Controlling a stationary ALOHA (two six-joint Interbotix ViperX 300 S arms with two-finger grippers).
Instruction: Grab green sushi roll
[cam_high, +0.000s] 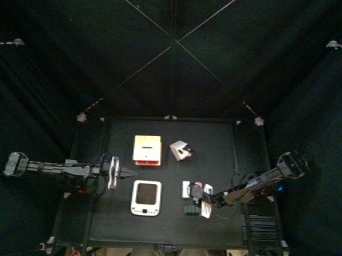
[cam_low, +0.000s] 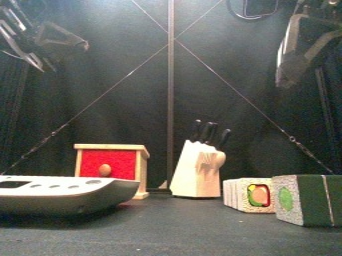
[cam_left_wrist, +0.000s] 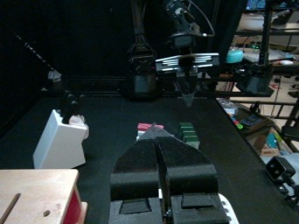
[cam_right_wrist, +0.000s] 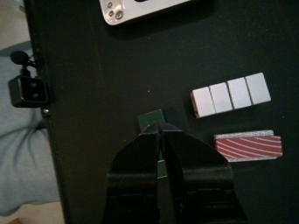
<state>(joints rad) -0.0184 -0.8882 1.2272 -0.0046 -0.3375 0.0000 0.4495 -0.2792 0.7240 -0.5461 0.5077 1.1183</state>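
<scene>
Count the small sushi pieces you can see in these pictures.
3: the green sushi roll at the right end effector tip, and the white piece and red piece lying close together nearby. Others may be hidden.

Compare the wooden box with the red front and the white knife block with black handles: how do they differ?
Colour: the wooden box with the red front has a pale frame around a red face, while the white knife block is white throughout. Shape: the box is square and upright, and the block slants. Top: black handles stick out of the block, but nothing sticks out of the box. Both stand side by side on the black table.
</scene>
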